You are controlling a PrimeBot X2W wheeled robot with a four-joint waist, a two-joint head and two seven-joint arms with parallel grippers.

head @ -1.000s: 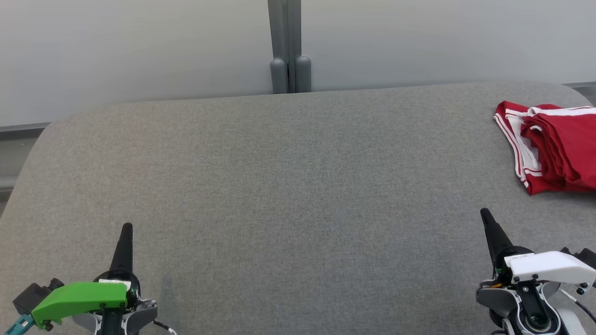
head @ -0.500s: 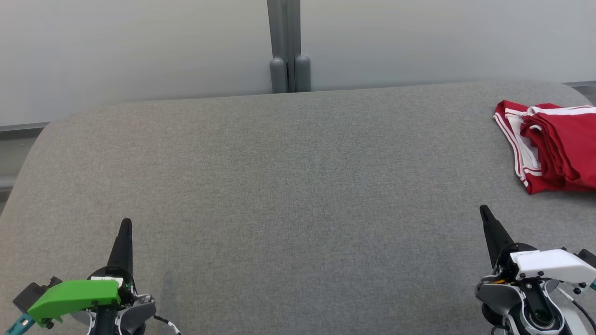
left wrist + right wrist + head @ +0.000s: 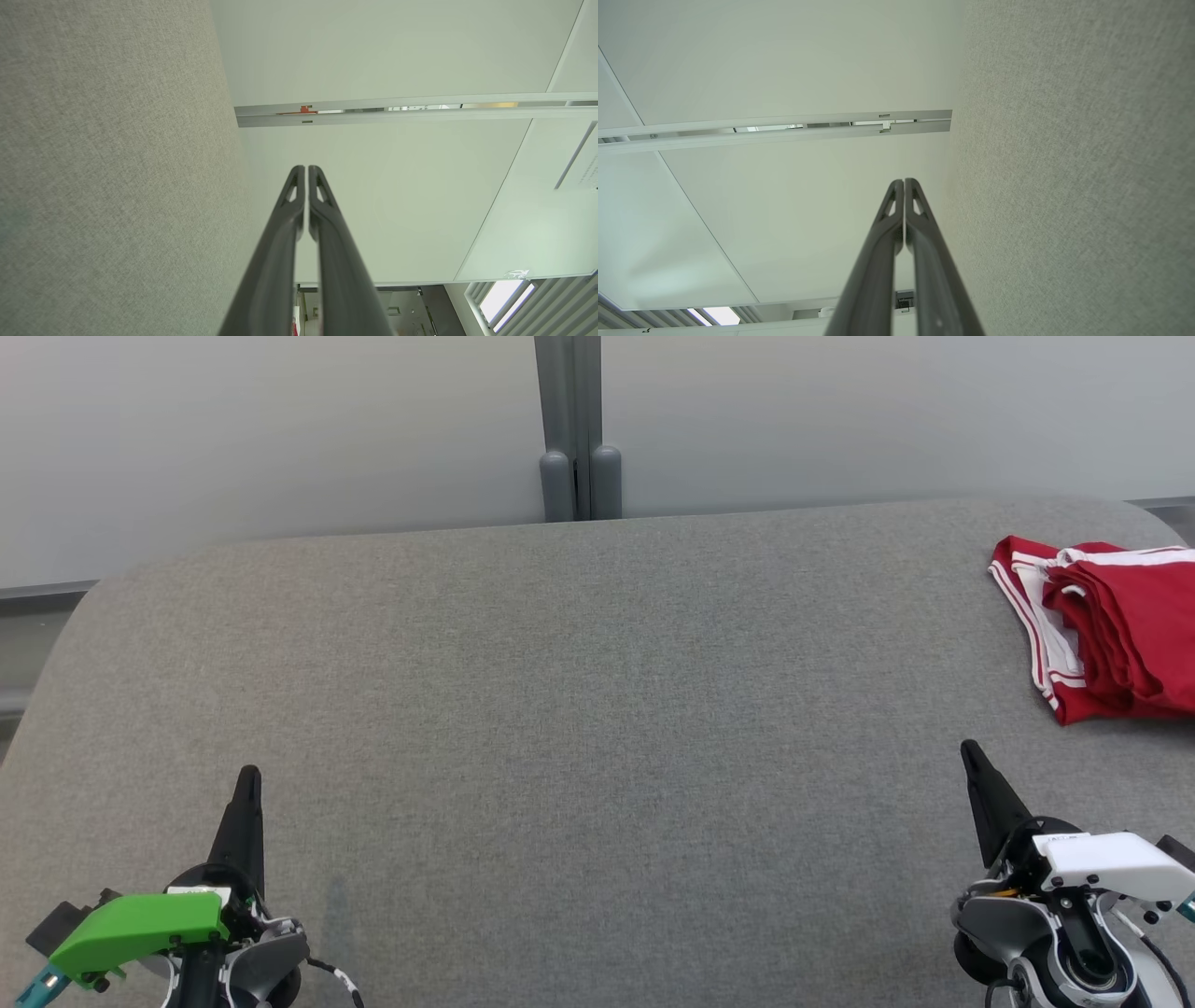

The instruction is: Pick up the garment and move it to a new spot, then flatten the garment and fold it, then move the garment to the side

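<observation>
L gripper [image 3: 248,775]: fingers pressed together, empty.
R gripper [image 3: 968,749]: closed too, empty.
garment [image 3: 1111,635]: red, apart, ahead-right of R gripper, on surface [image 3: 597,691].

Left gripper [image 3: 248,773], right gripper [image 3: 967,747] closed, empty.

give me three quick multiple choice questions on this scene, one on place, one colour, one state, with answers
1. Where on the grey surface does the garment lie?
A) centre B) far right side C) near left corner
2. What colours is the garment?
A) blue and yellow B) black C) red with white stripes
3. How is the right tool?
A) shut, holding nothing B) wide open C) shut on the garment
Answers: 1 B, it lies at the head view's right edge; 2 C, red cloth with white bands; 3 A, its fingers meet, nothing between.
</observation>
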